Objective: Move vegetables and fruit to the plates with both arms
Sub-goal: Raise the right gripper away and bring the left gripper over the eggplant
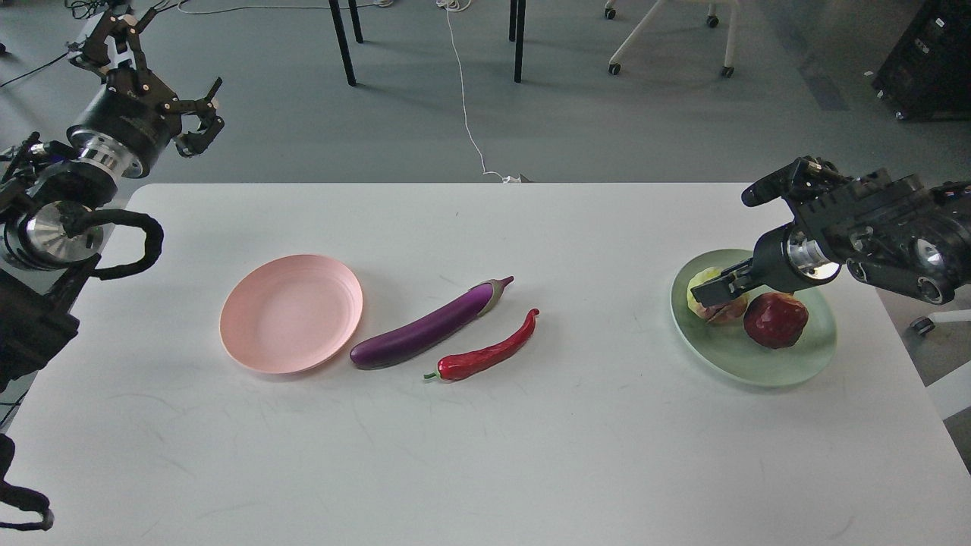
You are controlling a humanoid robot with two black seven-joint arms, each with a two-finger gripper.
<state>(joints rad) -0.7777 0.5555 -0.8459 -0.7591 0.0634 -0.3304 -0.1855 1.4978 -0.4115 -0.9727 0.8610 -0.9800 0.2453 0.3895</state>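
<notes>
Eggplant (pixel 432 327) glossy, likely slippery; grip mid-body. Left gripper (pixel 199 121) jaws wide, empty. Right gripper (pixel 709 292) at yellow-green fruit (pixel 704 288); jaw state unclear.

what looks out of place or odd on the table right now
Nothing spilled or damaged. The eggplant and chili lie on the bare table beside the empty pink plate, while both fruits sit on the green plate.

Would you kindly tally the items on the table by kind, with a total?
Plates: 2, pink plate, green plate
Vegetables: 2, eggplant, chili
Fruit: 2, pomegranate, yellow-green ball
Total: 6
</notes>
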